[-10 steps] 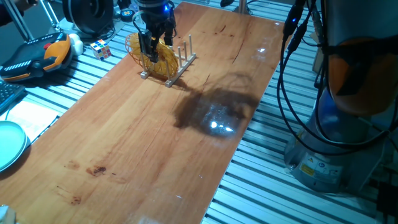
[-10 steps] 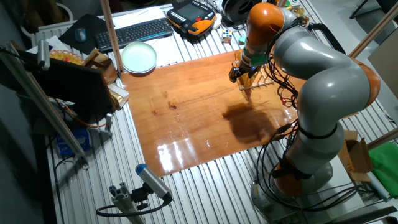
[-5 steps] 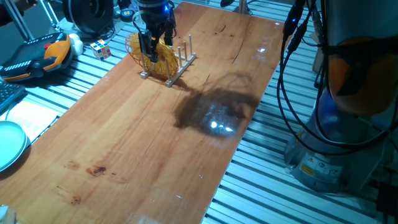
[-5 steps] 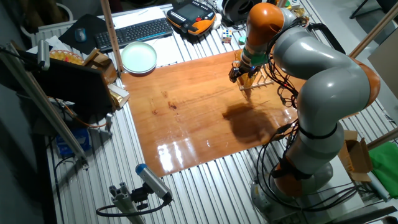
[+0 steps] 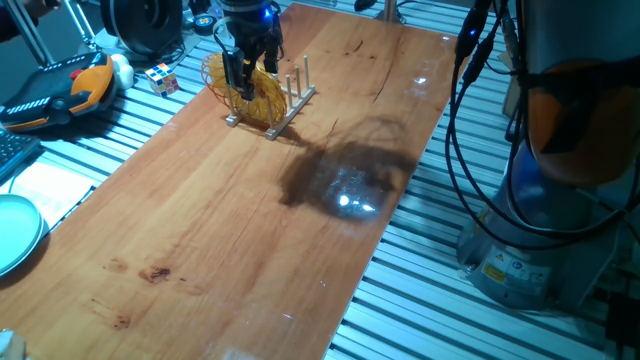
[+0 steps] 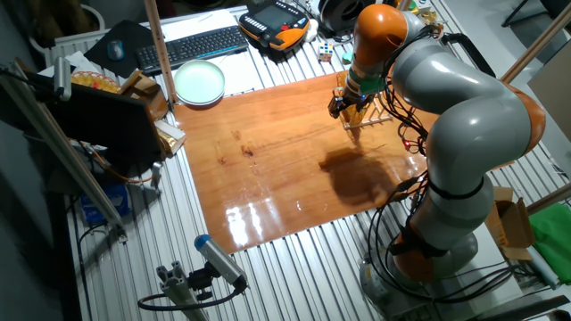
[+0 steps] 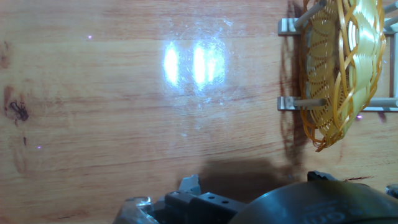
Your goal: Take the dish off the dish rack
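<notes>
Gripper (image 5: 240, 82) is down at the dish (image 5: 250, 92), which stands upright in the rack (image 5: 282, 108) at the desk's far end, jaws still open; next comes closing on the dish, then a straight lift clear of the pegs.

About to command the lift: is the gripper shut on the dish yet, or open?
Gripper: at the dish standing in the dish rack; open, not yet shut on it.
</notes>
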`<action>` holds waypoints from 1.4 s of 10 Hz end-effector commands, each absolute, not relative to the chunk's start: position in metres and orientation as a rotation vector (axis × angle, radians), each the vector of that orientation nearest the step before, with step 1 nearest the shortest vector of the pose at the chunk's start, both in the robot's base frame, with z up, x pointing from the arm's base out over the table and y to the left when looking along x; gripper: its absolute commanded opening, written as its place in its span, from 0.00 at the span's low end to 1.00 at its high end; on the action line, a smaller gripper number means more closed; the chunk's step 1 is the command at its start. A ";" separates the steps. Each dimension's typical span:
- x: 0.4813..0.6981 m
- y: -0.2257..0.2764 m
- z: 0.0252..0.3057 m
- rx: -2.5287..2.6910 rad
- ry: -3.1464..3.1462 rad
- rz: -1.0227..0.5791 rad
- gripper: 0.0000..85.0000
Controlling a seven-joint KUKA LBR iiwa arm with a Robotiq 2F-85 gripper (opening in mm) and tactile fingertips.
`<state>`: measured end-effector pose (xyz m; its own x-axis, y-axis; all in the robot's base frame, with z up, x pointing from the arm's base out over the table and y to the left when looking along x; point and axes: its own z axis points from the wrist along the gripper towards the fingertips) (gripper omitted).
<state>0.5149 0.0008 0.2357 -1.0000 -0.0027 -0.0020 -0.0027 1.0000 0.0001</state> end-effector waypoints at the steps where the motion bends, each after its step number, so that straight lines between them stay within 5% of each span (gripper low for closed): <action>1: 0.515 0.001 0.236 0.218 3.154 -0.080 0.01; 14: 0.515 0.000 0.236 0.259 3.142 -0.106 0.01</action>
<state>0.5150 -0.0005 0.2363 -0.9863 0.1649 0.0057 0.1641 0.9839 -0.0713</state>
